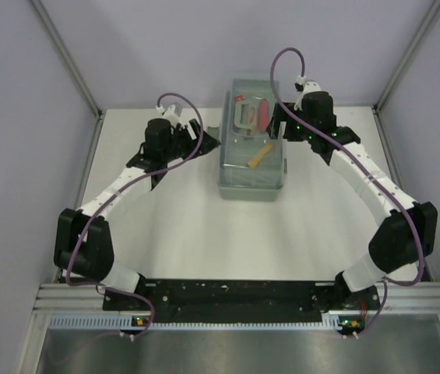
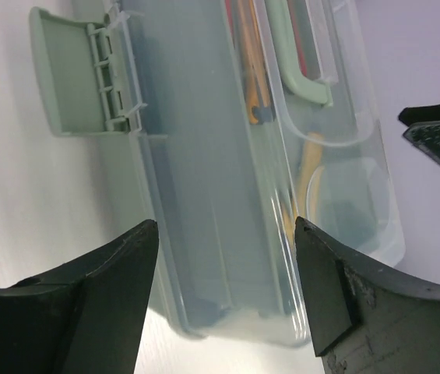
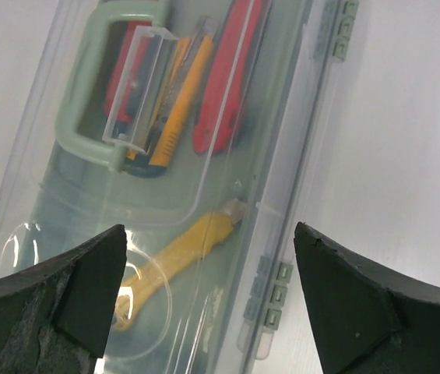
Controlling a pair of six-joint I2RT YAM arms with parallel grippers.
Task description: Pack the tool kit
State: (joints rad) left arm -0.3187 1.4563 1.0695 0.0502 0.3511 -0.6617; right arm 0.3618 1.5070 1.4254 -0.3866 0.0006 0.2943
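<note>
beside left claw (image 2: pixel 223 234), lidded toolbox (image 1: pixel 251 167)

- Top view is bright and evenly lit from overhead; only faint, soft shadows fall on the white table (image 1: pixel 204 234).
- Wrist views show pale glare streaks on the clear lid (image 3: pixel 282 156).
- Dark fingers (image 3: pixel 64 304) along the bottom edge look soft-focused.

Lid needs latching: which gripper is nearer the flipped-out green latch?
Left. The left gripper hangs right beside the latch; the right gripper is across the toolbox, opposite side.
</note>
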